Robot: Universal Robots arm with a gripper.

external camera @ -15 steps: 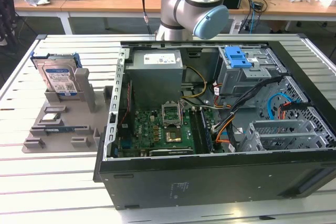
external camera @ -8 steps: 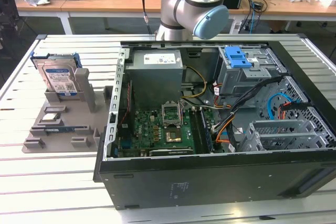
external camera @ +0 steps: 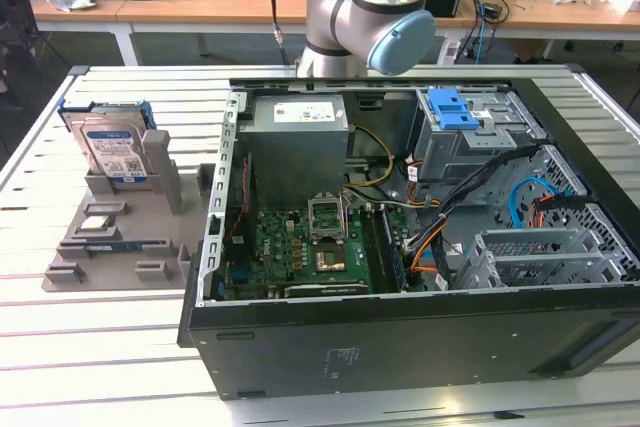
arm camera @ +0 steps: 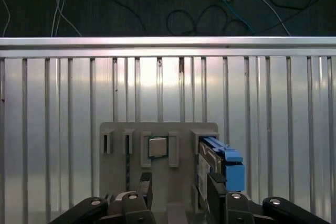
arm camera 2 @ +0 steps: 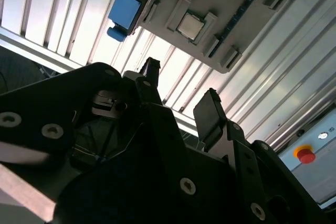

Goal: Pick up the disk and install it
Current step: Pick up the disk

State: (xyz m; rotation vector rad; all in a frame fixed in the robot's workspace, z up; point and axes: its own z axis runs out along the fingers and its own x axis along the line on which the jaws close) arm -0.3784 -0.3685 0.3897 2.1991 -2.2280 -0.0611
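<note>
Exterior view first: your disk (external camera: 113,147) stood on edge in the back slot of the grey holder (external camera: 175,197). It was at about 9 o'clock from the open computer case (external camera: 400,347), with both on the slatted table (external camera: 90,347). From the arm (external camera: 370,17), which came in at 12 o'clock of that picture, the disk lay toward 8 o'clock.

The pincer (arm camera: 180,190) hung over the holder with its jaws apart and nothing between them. In the first wrist view the disk was not in that gap. It sat just outside one of the fingers (arm camera: 215,190), while the small silver chip (arm camera: 157,147) lined up nearer the middle. The disk's thin edge ran roughly across the line between the two fingers. By my reading, you needed a sideways shift rather than a turn of the wrist.

The disk itself was a flat silver slab. Its white-and-blue label faced the exterior camera and it leaned back slightly. A blue side bracket (arm camera 2: 123,11) was clipped along its edges. The drive cage (external camera: 470,137), with its blue latch, waited well apart at 2 o'clock inside the case.
</note>
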